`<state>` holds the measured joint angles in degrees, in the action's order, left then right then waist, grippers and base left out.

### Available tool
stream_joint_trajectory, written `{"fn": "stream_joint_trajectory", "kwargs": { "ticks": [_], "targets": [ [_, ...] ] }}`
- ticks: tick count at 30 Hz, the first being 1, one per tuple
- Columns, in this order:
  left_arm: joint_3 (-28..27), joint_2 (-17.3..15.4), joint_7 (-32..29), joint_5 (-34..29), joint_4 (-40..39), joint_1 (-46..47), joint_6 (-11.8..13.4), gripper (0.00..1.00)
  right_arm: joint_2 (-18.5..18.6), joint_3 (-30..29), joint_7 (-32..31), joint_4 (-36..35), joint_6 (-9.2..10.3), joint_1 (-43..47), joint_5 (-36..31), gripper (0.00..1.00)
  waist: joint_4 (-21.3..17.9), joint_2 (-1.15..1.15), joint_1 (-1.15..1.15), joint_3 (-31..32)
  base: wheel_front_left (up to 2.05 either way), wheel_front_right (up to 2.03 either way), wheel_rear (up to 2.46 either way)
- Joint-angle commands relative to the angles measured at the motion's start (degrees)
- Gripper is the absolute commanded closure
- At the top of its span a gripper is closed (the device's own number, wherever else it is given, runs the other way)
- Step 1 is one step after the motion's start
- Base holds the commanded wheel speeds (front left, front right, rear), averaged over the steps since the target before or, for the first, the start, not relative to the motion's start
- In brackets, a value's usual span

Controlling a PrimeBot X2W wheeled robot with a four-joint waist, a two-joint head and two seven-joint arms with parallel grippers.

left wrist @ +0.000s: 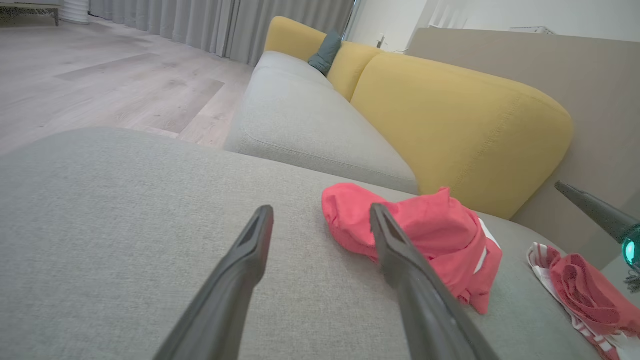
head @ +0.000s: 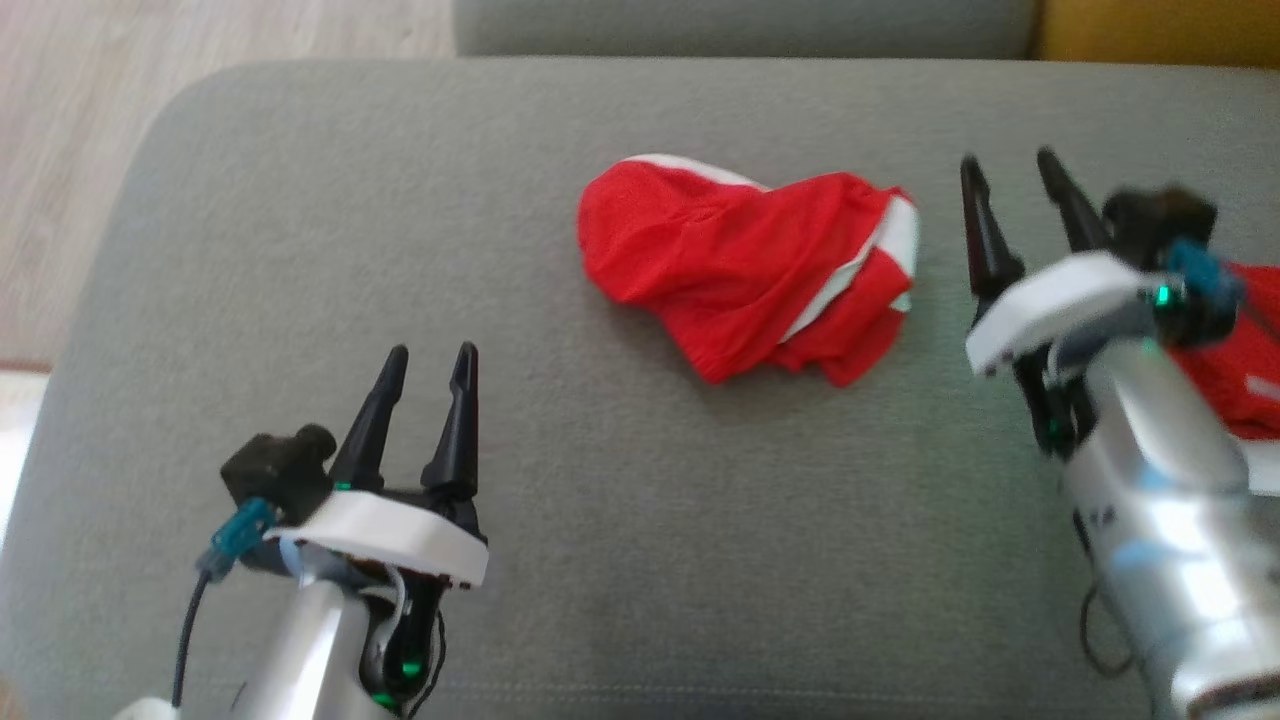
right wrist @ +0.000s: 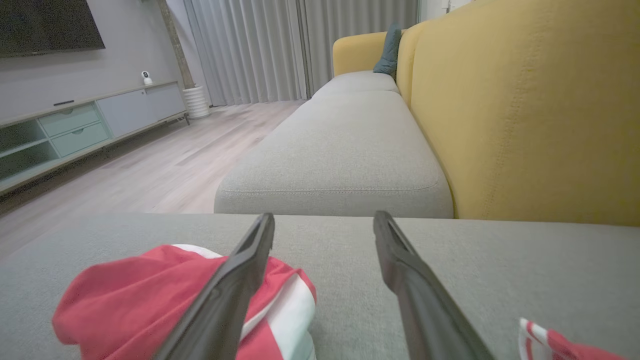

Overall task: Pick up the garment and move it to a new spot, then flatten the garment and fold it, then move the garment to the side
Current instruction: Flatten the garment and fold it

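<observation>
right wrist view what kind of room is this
Probably a home living room: a yellow-backed sofa with grey seats, a low media cabinet under a dark wall screen, and floor-length grey curtains.

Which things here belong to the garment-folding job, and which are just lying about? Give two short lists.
Belongs to the job:
- red garment, crumpled on the grey cushion
- left gripper, open
- right gripper, open

Just lying about:
- second red cloth, probably a spare, under the right arm
- yellow sofa back
- teal pillow

Silver forearms (head: 1170, 500), tapered black fingers (head: 457, 420)
</observation>
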<state>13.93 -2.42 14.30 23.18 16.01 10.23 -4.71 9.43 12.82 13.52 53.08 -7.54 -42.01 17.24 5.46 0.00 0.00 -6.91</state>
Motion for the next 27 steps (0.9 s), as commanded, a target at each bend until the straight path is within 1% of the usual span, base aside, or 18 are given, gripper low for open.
{"fn": "stream_joint_trajectory", "kwargs": {
  "ticks": [1,4,6,9,12,18,23,26,27],
  "targets": [
    [-2.04,-0.46,0.70,-0.62,-2.13,0.88,0.29,0.00,-0.99,0.37,0.97,-3.48,0.05,1.61,0.59,0.00,-2.03,0.00,0.00,1.77,0.00,0.00,0.00],
    [-1.82,-0.46,0.70,-0.58,-2.34,0.20,0.49,0.00,-1.53,-1.48,1.27,-9.14,0.05,7.41,0.81,0.00,-3.30,0.00,0.00,2.79,0.00,0.00,0.00],
    [-1.60,-0.46,0.70,-0.29,-2.46,-0.33,0.65,0.00,-2.51,-3.47,1.35,-13.02,0.05,11.99,0.72,0.00,-3.94,0.00,0.00,3.40,0.00,0.00,0.00],
    [-1.29,-0.46,0.70,0.05,-2.81,-0.99,0.99,0.00,-3.97,-5.79,1.40,-18.71,0.05,18.49,-1.17,0.00,-4.95,0.00,0.00,3.63,0.00,0.00,0.00],
    [-0.85,-0.46,0.70,-0.04,-2.95,-1.14,0.93,0.00,-5.22,-7.74,0.73,-23.54,0.05,22.68,-2.69,0.00,-5.87,0.00,0.00,3.24,0.00,0.00,0.00],
    [-0.03,-0.46,0.70,-0.46,-2.70,0.02,0.49,0.00,-6.27,-10.37,-3.04,-32.15,0.05,25.87,-4.59,0.00,-7.01,0.00,0.00,1.76,0.00,0.00,0.00],
    [5.39,-0.63,0.13,-1.72,1.40,2.41,-1.36,0.00,-6.50,-11.53,-5.23,-36.68,0.05,27.52,-5.15,0.00,-8.24,0.00,0.00,-0.12,0.00,0.00,0.00],
    [8.30,-0.67,-0.59,-2.48,4.35,4.47,-1.94,0.00,-6.53,-11.07,-5.75,-38.16,0.05,28.06,-4.15,0.00,-9.24,0.00,0.00,-1.47,0.00,0.00,0.00],
    [8.30,-0.67,-0.59,-2.48,4.35,4.47,-1.94,0.00,-6.53,-11.07,-5.75,-38.16,0.05,28.06,-4.15,0.00,-9.24,0.00,0.00,-1.47,0.00,0.00,0.00]
  ]
}}
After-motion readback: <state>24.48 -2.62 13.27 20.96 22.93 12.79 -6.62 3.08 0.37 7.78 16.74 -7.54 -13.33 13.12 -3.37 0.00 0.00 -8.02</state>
